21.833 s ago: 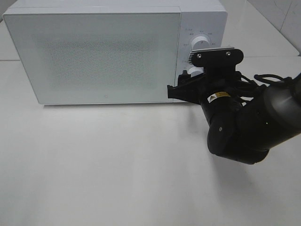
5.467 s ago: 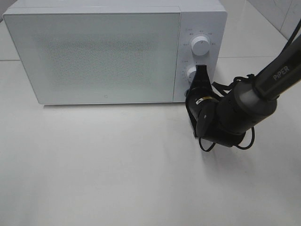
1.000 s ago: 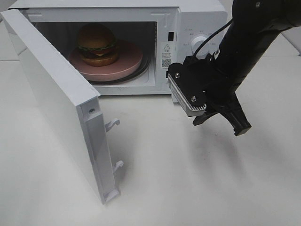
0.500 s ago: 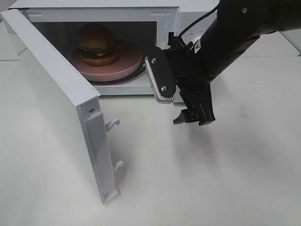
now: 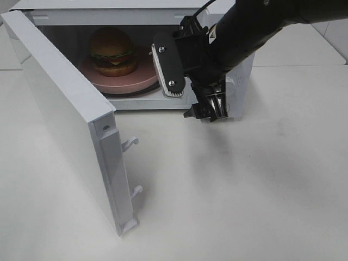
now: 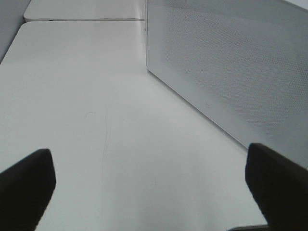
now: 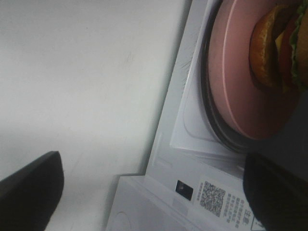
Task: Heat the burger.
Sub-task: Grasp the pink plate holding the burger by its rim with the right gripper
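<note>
Now the left claw (image 6: 151, 190) hangs over the counter (image 6: 96, 96) with its fingers wide apart and nothing between them, near the outer face of the open microwave door (image 5: 65, 109). Inside the microwave (image 5: 109, 4), the burger (image 5: 112, 51) sits on the pink plate (image 5: 145, 76). Further right, the right claw (image 5: 206, 111) is spread and empty, just before the oven's front.

Glossy golden bun on burger (image 5: 111, 41), smooth matt pink plate (image 5: 145, 76), smooth white microwave (image 5: 136, 103), fine dotted mesh on door (image 6: 231, 62), matt white table (image 5: 244, 190), matt black arm (image 5: 250, 24)
</note>
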